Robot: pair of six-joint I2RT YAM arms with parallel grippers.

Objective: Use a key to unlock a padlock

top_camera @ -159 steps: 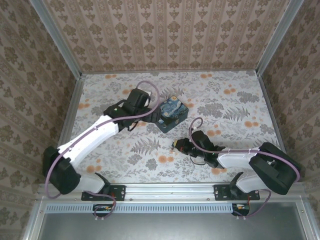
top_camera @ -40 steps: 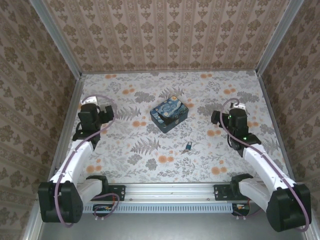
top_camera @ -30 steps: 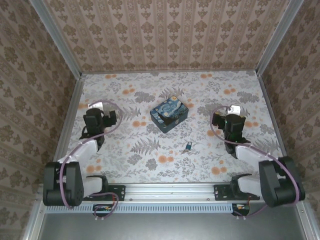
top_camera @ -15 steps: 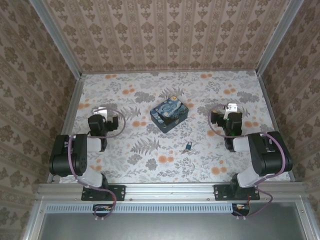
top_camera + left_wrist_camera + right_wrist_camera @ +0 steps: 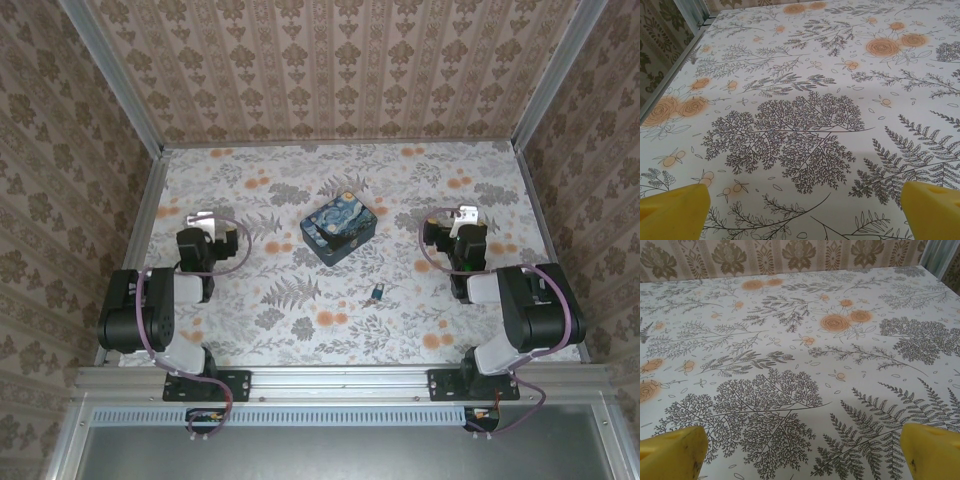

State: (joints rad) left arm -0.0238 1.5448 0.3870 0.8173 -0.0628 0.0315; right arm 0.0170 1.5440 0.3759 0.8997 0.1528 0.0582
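Near the painted box (image 5: 340, 228), the padlock (image 5: 377, 293) lies, heading unclear; left gripper (image 5: 804, 212) and right gripper (image 5: 802, 452) gape wide.

Your bench (image 5: 300, 330) wears a pale cover printed with grey ferns and orange roses. You see a dark-blue box (image 5: 340, 228) with a swirling night-sky print lying close to the bench's middle, turned askew to the edges. The tiny blue padlock (image 5: 377, 292) lies flat on the cover, apart from the box, toward the near edge and slightly right.
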